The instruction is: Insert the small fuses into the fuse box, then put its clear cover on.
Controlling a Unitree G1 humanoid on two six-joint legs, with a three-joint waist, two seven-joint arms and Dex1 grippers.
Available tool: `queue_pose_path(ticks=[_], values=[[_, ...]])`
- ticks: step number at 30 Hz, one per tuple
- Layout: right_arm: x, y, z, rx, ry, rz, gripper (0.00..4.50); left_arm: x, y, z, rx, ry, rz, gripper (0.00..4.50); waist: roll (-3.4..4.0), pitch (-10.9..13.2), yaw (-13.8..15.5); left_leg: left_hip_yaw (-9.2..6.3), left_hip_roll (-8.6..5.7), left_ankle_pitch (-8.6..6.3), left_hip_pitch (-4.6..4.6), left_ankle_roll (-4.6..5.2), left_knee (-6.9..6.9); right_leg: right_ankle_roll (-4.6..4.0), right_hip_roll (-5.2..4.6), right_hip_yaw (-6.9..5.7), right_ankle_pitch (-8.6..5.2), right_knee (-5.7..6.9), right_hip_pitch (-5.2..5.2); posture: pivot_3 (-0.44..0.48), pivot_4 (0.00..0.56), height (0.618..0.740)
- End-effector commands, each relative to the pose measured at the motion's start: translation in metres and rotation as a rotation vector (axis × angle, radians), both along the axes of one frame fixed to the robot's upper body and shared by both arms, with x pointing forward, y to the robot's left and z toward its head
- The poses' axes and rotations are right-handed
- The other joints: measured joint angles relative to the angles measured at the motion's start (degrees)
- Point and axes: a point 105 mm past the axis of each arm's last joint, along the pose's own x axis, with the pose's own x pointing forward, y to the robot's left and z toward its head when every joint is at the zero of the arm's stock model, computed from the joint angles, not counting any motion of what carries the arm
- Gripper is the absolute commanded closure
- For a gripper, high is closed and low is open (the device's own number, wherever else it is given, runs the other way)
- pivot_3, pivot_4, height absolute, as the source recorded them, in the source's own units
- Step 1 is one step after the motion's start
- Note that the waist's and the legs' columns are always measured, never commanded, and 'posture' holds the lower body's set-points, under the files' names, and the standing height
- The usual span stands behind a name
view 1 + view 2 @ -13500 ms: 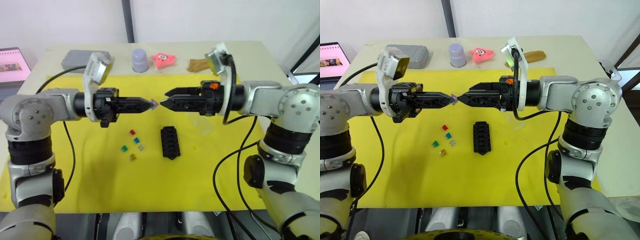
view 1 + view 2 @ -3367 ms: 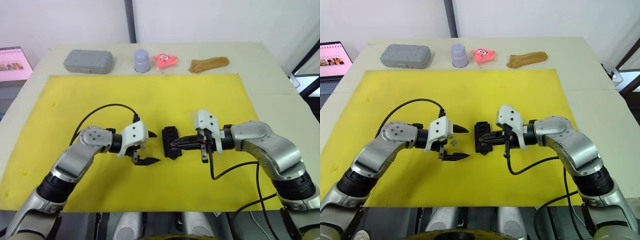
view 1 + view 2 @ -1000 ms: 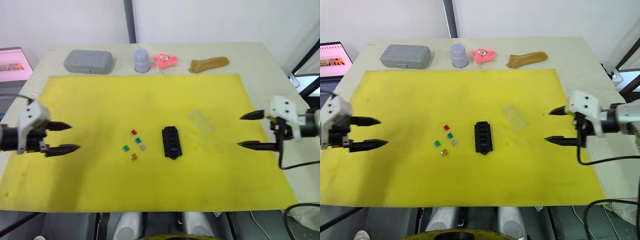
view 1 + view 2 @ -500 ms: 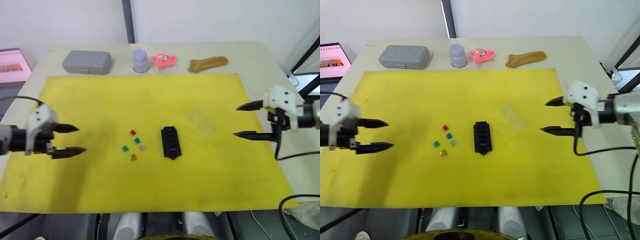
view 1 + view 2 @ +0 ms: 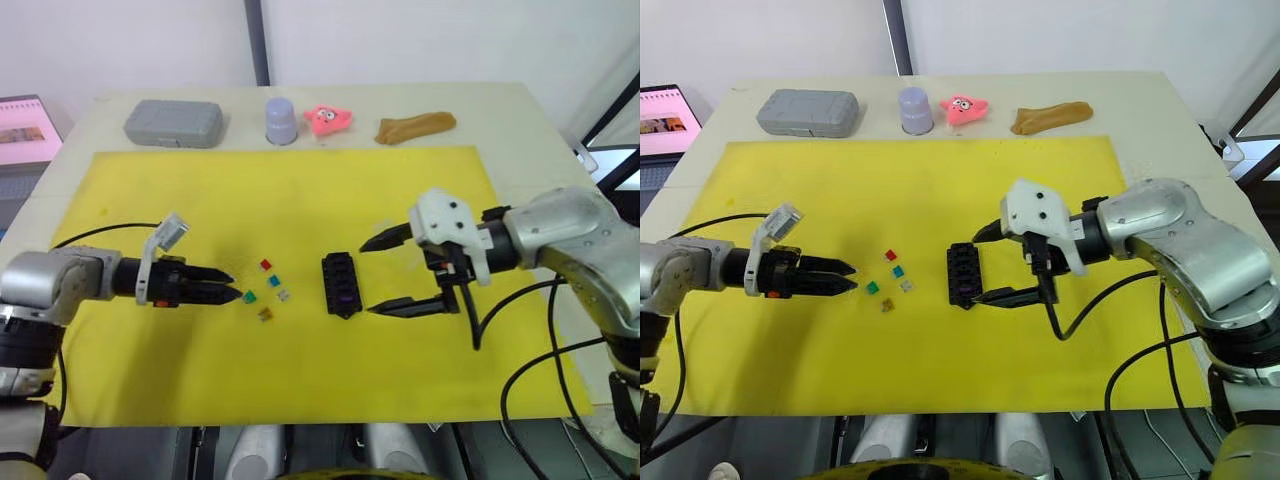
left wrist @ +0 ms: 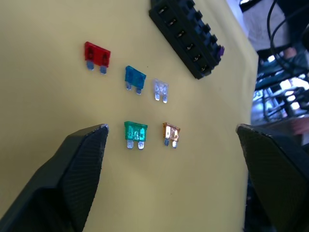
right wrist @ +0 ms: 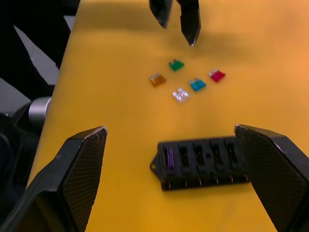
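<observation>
One purple fuse [image 7: 169,158] seated in the fuse box [image 5: 341,284] at mat centre; five small fuses [image 6: 135,108] loose just at its 9 o'clock. Clear cover off, partly hidden behind the right gripper. Left gripper [image 5: 228,287], spread, closing on the green fuse [image 6: 135,132]. Right gripper [image 5: 385,275], spread wide, flanking the box from 3 o'clock. Most of the job left.

A lab or robot test bench is suggested: a plain pale table [image 5: 520,110] set against a bare white wall [image 5: 400,40], covered by a yellow mat [image 5: 300,200]. A laptop screen [image 5: 25,125] is seen beside the table's left edge, and loose test props, a grey case [image 5: 173,122] and a pink toy [image 5: 327,119], are lined along the far side.
</observation>
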Motion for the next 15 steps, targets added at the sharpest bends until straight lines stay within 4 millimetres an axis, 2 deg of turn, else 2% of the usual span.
queue_pose_path(ticks=[1,8,15], values=[[-0.005,0.007,0.01,0.021,-0.038,0.02,0.0,0.004,0.003,-0.004,-0.021,0.063,0.021,1.79,0.0,0.0,0.0,0.0,0.0,0.02,0.0,-0.04,0.0,0.0,-0.01,0.0,0.0,0.0,0.0,0.0,0.15,0.74],[-0.004,0.009,0.008,0.026,-0.042,0.016,0.0,0.007,-0.003,-0.016,-0.036,0.149,0.029,1.79,-0.02,0.0,0.1,0.01,-0.03,0.17,-0.01,-0.3,0.01,0.0,-0.03,0.01,0.0,-0.01,0.0,0.0,0.15,0.74],[-0.004,0.01,0.008,0.032,-0.048,0.004,0.0,0.009,-0.018,-0.027,-0.048,0.188,0.002,1.79,-0.02,0.0,0.1,0.01,-0.03,0.18,-0.01,-0.32,0.0,0.0,-0.04,0.02,0.0,0.0,0.0,0.0,0.15,0.74]])
